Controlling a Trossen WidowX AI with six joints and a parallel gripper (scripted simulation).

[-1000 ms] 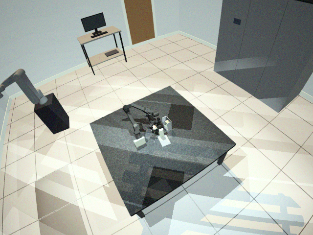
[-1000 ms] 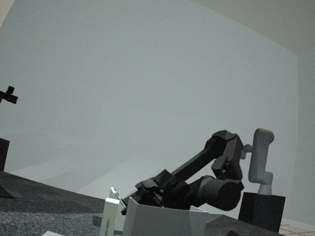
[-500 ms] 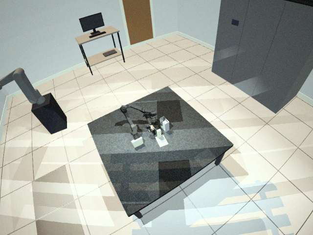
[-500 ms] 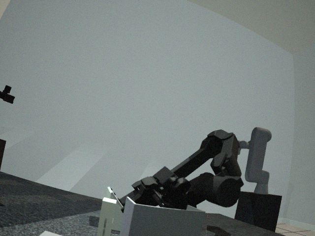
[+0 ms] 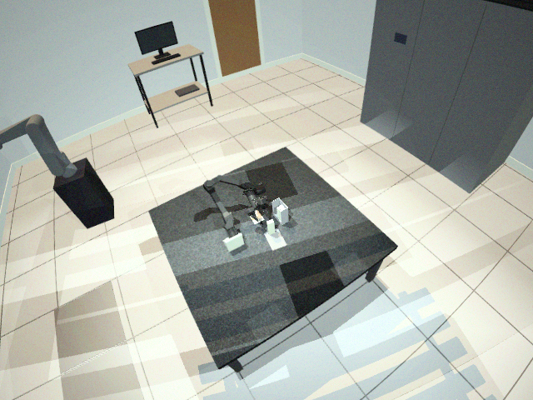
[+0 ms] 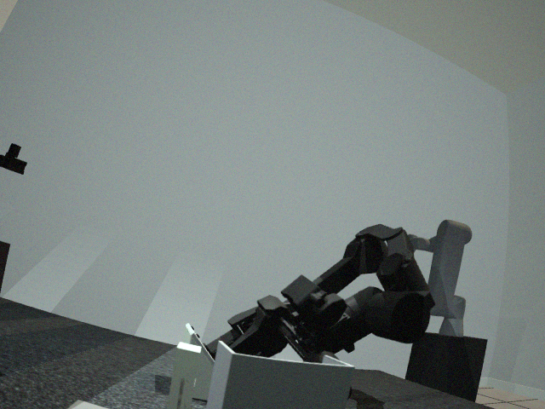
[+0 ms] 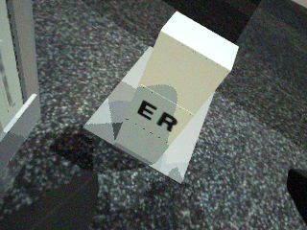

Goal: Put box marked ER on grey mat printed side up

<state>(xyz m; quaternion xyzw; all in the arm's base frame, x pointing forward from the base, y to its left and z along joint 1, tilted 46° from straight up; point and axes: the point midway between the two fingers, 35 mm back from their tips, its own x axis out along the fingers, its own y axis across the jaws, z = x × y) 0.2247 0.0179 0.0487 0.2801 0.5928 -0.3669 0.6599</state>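
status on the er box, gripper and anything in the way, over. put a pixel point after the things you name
gripper (image 5: 262, 216) (image 6: 211, 348) (image 7: 191, 178) open, nothing held; er box (image 5: 258, 216) (image 7: 165, 96) in wrist view, print showing; bin (image 5: 283, 216) (image 6: 281, 383) (image 7: 28, 62) close by, may crowd a finger
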